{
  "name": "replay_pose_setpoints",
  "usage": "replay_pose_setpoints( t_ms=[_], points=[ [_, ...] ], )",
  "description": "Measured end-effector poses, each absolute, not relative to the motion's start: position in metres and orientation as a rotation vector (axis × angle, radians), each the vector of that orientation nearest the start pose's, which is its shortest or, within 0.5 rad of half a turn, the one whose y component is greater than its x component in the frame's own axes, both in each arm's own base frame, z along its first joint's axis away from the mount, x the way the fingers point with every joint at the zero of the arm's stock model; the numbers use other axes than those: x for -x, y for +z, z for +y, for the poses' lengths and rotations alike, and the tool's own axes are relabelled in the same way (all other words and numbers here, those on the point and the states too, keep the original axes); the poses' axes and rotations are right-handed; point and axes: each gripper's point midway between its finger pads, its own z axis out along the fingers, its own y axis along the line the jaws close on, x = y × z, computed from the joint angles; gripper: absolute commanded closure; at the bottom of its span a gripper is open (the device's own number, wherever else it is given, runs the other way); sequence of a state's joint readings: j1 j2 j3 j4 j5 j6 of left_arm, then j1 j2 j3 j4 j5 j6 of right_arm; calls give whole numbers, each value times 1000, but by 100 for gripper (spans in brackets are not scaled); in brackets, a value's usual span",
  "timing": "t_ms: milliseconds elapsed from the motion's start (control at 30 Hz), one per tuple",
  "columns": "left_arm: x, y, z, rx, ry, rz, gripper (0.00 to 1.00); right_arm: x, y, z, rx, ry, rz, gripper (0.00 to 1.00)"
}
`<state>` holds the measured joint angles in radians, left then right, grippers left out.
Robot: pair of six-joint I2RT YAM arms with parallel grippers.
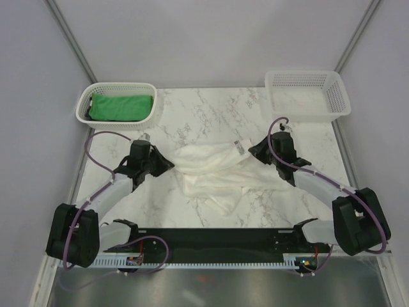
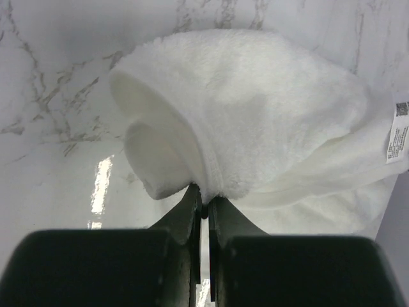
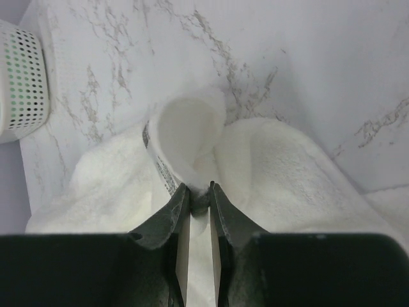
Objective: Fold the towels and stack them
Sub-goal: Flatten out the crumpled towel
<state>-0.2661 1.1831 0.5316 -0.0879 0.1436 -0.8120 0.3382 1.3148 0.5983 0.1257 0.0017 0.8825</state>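
**Inspector:** Left gripper (image 2: 203, 199), condition?

**Recorder:** Jaws drawn to a hairline gap and clamped on a rolled edge of the white towel (image 1: 214, 176). In the left wrist view the pile bulges up and over the fingertips.

**Inspector:** Right gripper (image 3: 198, 190)?

**Recorder:** Same finding. The jaws are narrow and pinch a raised fold of the same towel. The printed tag (image 3: 163, 167) curls along that fold, just beside the left-hand finger in that view.

**Inspector:** Position of that towel?

**Recorder:** Middle of the marble table (image 1: 211, 115), between the two arms. It is crumpled, not flat. Its far edge runs from one gripper to the other, held at both ends. The remainder lies bunched on the surface, with a loose corner trailing toward the arm bases.

**Inspector:** Other cloth in view?

**Recorder:** The green towel (image 1: 121, 107) lies inside the left basket (image 1: 83, 110) at the far-left corner, well apart from the white towel. The right basket (image 1: 335, 105) stands at the far-right corner.

**Inspector:** Are the arms in contact with each other?

**Recorder:** No. They are apart, joined only by the towel.
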Motion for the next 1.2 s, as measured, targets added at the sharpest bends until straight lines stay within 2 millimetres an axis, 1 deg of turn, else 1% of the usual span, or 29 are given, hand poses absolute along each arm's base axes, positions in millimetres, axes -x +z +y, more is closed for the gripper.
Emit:
replay_pose_setpoints(
  t_ms=[100,167,200,267,300,367,400,467,600,667,700,733,800,833,933,1000,1200],
  points=[
    [-289,88,-141,527,-730,2336,98,-344,123,154,-572,705,2111,100],
    [-289,99,-145,494,-753,2334,98,-347,146,155,-553,722,2067,100],
    [-287,105,-147,471,-768,2335,98,-348,160,155,-544,732,2042,100],
    [-288,117,-150,428,-787,2333,98,-347,179,154,-537,746,2005,100],
    [-289,121,-152,409,-791,2332,98,-345,186,152,-536,749,1991,100],
    [-292,125,-155,378,-798,2345,98,-341,194,150,-542,755,1978,100],
    [-295,123,-156,365,-798,2353,94,-338,194,150,-548,759,1977,100],
    [-298,111,-157,349,-786,2384,89,-331,188,148,-569,774,1978,100],
    [-304,83,-165,321,-807,2448,82,-309,150,147,-645,802,2046,100],
    [-310,69,-172,307,-833,2486,78,-302,136,149,-679,822,2077,100],
    [-313,64,-176,298,-849,2501,68,-300,133,149,-696,832,2082,100],
    [-318,62,-179,284,-862,2511,64,-300,133,151,-707,845,2080,100],
    [-327,63,-185,258,-887,2506,54,-304,140,153,-711,873,2056,100],
    [-332,67,-188,242,-901,2492,52,-306,142,154,-711,880,2048,100],
    [-341,79,-191,214,-917,2459,49,-315,150,158,-714,894,2030,100],
    [-343,82,-191,209,-910,2452,47,-320,153,160,-711,899,2022,100],
    [-329,76,-176,264,-808,2511,48,-325,151,161,-713,893,2030,100]
  ],
)
